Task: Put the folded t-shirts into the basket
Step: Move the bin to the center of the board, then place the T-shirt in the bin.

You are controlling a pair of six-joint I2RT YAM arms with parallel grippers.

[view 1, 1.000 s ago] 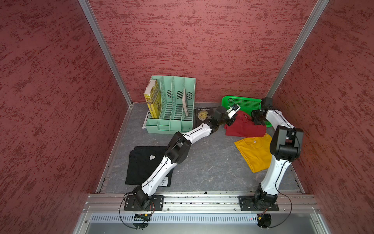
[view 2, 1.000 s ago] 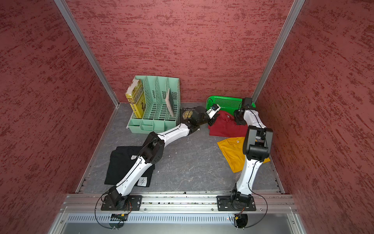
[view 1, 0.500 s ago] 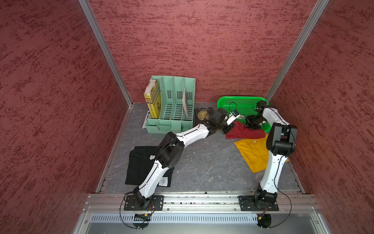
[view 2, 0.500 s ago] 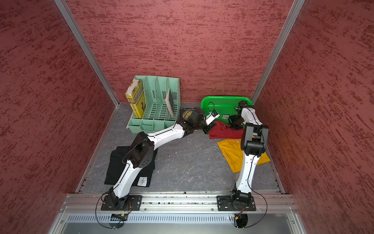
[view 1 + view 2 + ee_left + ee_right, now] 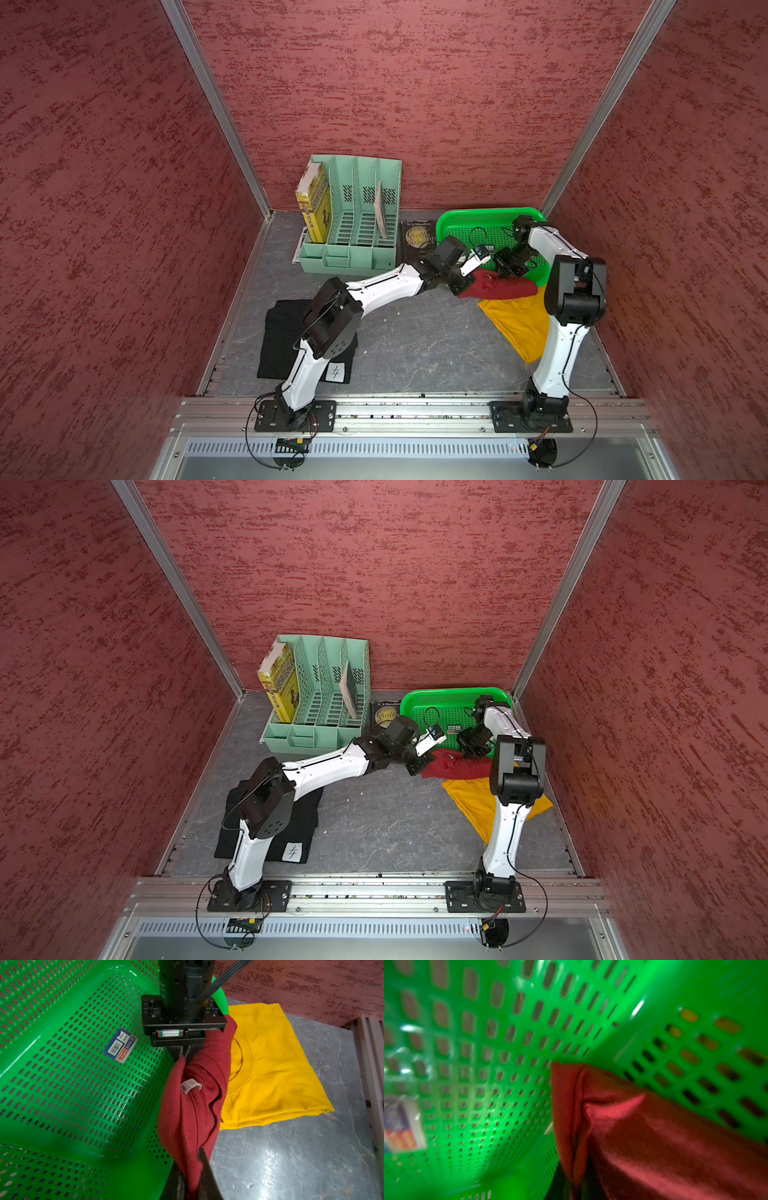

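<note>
Left fingers (image 5: 207, 1180) and right fingers (image 5: 176, 1053) clamp opposite ends of the dark red t-shirt (image 5: 193, 1109), slung between them along the green basket (image 5: 62, 1084)'s near rim; the yellow t-shirt (image 5: 270, 1068) lies beside it on the counter (image 5: 291, 1157).

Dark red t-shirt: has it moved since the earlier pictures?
Yes. In a top view the dark red t-shirt has shifted down the picture, from level with the book to below it.
</note>
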